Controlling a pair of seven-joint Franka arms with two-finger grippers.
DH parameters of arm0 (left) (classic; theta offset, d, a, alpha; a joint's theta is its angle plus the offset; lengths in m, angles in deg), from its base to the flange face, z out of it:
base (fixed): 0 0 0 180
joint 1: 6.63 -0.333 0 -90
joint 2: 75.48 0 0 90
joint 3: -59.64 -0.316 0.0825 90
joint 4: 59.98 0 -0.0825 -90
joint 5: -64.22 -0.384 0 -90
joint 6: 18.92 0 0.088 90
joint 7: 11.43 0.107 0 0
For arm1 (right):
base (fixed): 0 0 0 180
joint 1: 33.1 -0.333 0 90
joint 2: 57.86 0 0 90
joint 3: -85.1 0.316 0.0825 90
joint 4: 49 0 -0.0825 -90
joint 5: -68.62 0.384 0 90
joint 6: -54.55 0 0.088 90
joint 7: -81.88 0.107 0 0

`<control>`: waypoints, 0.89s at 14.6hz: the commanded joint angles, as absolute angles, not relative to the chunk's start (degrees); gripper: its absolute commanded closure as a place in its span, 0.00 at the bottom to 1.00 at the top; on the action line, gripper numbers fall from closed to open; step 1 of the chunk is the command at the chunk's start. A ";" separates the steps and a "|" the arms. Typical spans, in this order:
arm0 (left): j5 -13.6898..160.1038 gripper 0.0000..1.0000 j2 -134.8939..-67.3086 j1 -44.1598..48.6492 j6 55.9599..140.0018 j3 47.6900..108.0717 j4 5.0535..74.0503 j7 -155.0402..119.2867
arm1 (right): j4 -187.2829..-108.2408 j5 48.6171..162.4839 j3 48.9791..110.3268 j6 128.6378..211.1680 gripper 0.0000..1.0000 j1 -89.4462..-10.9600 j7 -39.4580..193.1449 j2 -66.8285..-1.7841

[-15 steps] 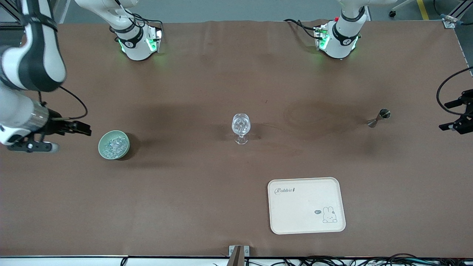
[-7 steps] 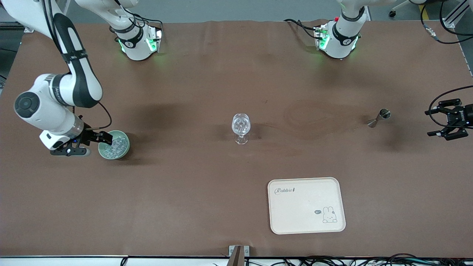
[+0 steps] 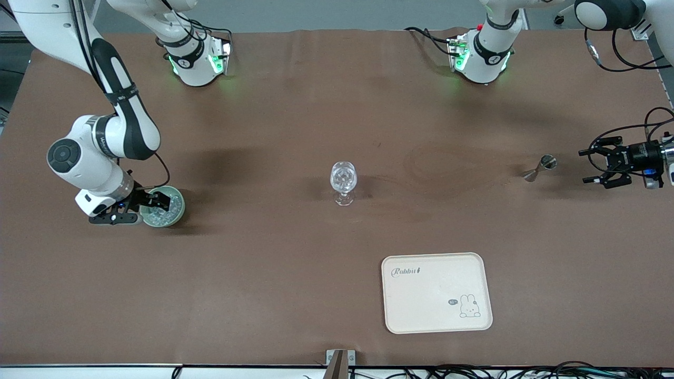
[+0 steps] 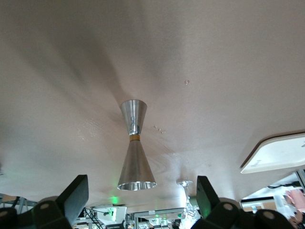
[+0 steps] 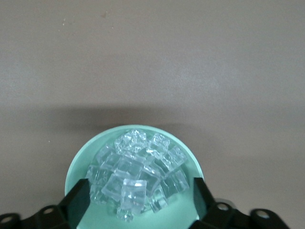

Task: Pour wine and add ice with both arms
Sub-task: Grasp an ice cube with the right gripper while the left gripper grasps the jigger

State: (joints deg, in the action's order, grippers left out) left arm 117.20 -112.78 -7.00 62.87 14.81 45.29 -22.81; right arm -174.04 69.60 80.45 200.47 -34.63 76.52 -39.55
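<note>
While both arms are reaching in low over the table [image 3: 295,252], the scene is set out as follows.

Right gripper: the right gripper [image 3: 160,201] is held just over the pale green bowl [image 3: 176,213], at the right arm's end of the table; its fingers are spread wide with one on each side of the ice heap, and nothing is seen clamped between them.

Ice: the ice [image 5: 136,179] is piled in the bowl [image 5: 78,162], directly below and between the right gripper's fingers [image 5: 78,202]; whether the fingertips touch the ice cannot be told.

Left gripper: the left gripper [image 3: 592,167] is held low near the left arm's end of the table, its fingers fully spread and empty.

Jigger: the silvery jigger [image 3: 539,168] is seen straight ahead of the left gripper's open fingers, near but apart from them; in the left wrist view the jigger [image 4: 135,145] is lined up between the two fingers [image 4: 76,195].

Stemmed glass: the clear stemmed glass [image 3: 343,181] is placed upright mid-table, well apart from both grippers, roughly between them.

Tray: the cream tray [image 3: 437,292] is laid nearer the front camera than the glass, well apart from either gripper.

Hidden or unclear: no liquid can be made out in the jigger; the bowl's rim next to the right gripper is covered by the fingers in the front view; the right gripper's fingers are cut off behind their tips at the edge of the right wrist view.
</note>
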 commanded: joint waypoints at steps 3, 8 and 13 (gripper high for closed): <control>123.19 0.02 -115.38 -4.70 62.73 13.50 46.98 -22.32 | -174.86 69.50 80.62 202.03 0.31 -35.04 75.46 -38.79; 126.35 0.02 -115.47 -4.78 65.62 13.59 52.95 -22.16 | -175.04 69.50 80.62 202.73 0.41 -34.69 74.32 -38.17; 130.82 0.11 -116.44 -4.52 65.89 14.03 56.81 -25.57 | -175.65 69.50 80.62 202.38 0.43 -34.69 73.79 -38.26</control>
